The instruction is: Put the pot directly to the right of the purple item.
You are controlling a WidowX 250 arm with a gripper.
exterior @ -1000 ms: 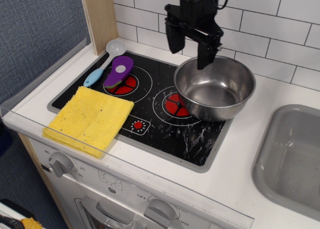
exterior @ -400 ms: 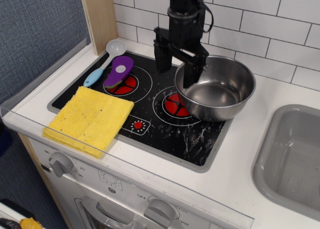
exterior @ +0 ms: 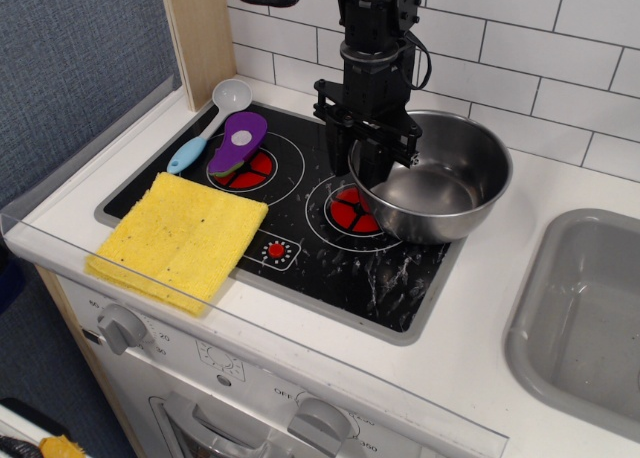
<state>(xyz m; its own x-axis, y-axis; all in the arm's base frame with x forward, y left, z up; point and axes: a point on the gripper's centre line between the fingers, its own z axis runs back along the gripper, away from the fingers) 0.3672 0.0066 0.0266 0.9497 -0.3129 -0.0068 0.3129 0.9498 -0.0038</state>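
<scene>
observation.image: the only view, looking down at a toy stove set into a white desk (exterior: 480, 308).
Stove top (exterior: 300, 238): black, with two red burners; it carries everything the task concerns.
Pot (exterior: 440, 183): sits on the right burner, upright, well apart from the purple item; it has not shifted over the last second.
Sponge (exterior: 180, 236): yellow, lying flat on the front left corner, not involved.
Claw (exterior: 378, 150): a second ago it hung open above the pot's back rim; it has since moved left and come down onto the pot's left rim, and its fingers have drawn in.
Claw opening: narrow now, the fingers straddling the left wall of the pot; it is still closing on the rim, though the contact itself is too dark to confirm.
Meaning for the task: the grasp is still being made, the carry not yet begun.
Purple item (exterior: 238, 143): rests on the left burner, beside the blue-handled spoon (exterior: 205, 128).
</scene>
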